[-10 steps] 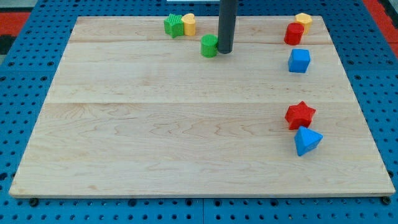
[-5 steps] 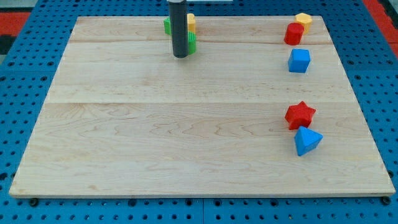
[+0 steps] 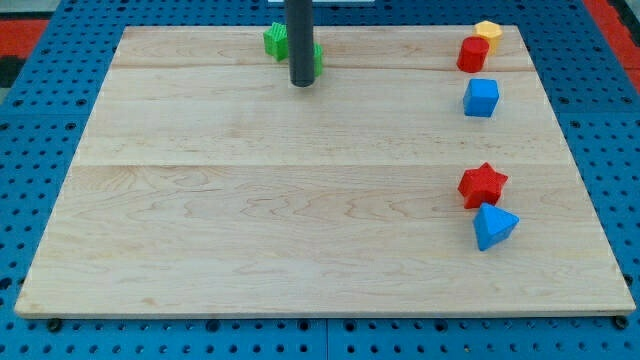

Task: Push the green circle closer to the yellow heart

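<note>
Blocks: 2 green [image 3: 277, 40], 2 red [image 3: 473, 54], 2 blue [image 3: 481, 98], 1 yellow [image 3: 488, 31]; my tip [image 3: 301, 83] nearby.

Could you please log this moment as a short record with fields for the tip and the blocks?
tip: my tip, near the view's top, in front of the green pair
green circle: mostly hidden behind the rod
green block: left of the rod
yellow heart: not visible
right top: yellow block, red block, blue cube
right lower: red star, blue block
</note>
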Tool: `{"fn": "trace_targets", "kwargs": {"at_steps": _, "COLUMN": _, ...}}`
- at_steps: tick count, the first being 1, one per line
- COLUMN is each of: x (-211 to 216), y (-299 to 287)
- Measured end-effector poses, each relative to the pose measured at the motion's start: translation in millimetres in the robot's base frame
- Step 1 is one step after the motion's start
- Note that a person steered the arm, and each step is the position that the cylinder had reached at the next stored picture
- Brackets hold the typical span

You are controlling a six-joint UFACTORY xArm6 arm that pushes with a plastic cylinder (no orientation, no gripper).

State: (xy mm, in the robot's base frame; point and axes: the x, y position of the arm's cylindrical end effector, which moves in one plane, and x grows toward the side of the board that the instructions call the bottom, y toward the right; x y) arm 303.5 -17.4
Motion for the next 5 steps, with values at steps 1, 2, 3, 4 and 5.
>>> {"fn": "trace_targets", "kwargs": {"at_steps": 1, "x": -3, "y": 1}}
{"fn": "trace_targets", "kwargs": {"at_steps": 2, "x": -12, "y": -7}}
{"fn": "trace_targets", "kwargs": {"at_steps": 3, "x": -22, "y": -8}}
{"fn": "trace_targets", "kwargs": {"at_steps": 4, "x": -22, "y": -14}}
{"fn": "trace_targets", "kwargs": {"at_steps": 5, "x": -33, "y": 34}}
